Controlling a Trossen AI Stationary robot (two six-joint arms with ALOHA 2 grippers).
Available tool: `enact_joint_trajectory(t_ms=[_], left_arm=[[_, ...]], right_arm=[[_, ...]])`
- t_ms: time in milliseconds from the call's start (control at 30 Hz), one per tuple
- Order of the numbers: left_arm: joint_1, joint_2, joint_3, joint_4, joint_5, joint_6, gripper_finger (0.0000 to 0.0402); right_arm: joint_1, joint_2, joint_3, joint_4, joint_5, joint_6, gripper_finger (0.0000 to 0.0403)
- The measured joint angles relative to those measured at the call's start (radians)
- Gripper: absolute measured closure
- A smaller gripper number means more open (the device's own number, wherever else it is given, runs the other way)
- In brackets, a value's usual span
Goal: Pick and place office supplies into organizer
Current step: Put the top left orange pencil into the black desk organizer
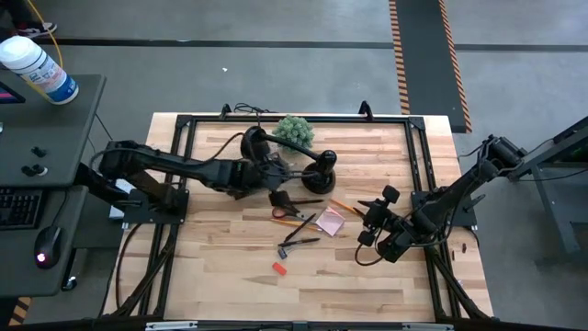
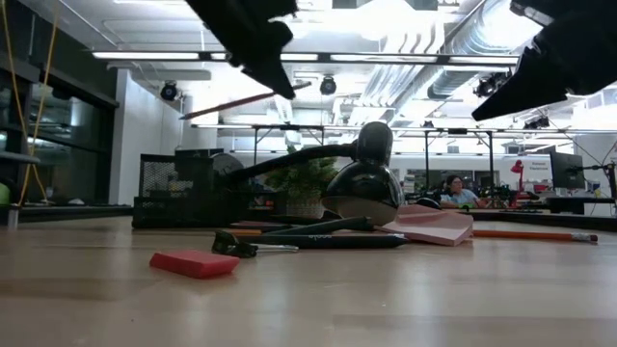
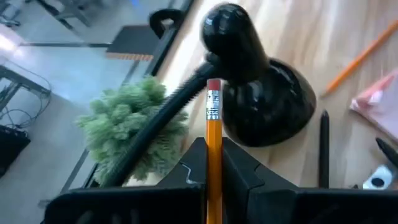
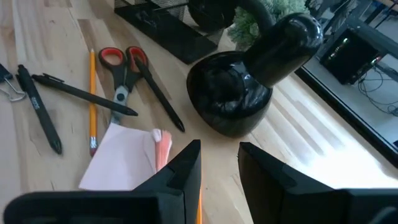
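Carry step: left gripper (image 3: 213, 177) clamped on orange-yellow pencil with eraser (image 3: 213, 134), lifted above table near black round-head lamp (image 3: 252, 81). Next: swing over dark mesh organizer box (image 2: 183, 193), lower, release. Right gripper (image 4: 217, 165) parted, empty, hovering by pink sticky-note pad (image 4: 134, 155).

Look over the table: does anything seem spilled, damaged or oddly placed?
Nothing looks damaged or spilled. The scissors, pens and sticky-note pad lie loose beside the lamp, not yet sorted. The left hand holds a pencil aloft.
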Motion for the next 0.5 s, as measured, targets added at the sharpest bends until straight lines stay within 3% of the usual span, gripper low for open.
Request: enact_joint_trajectory(t_ms=[233,500], left_arm=[[0.003,-0.167,-0.231,0.314,-0.082,-0.008,0.0397],[0.003,-0.281,-0.434,0.689,-0.222,0.126,0.0397]], right_arm=[[-0.004,0.012,0.000,0.001,0.022,-0.008,0.0305],[-0.023,0.017,0.000,0.037,0.044,-0.023,0.0305]])
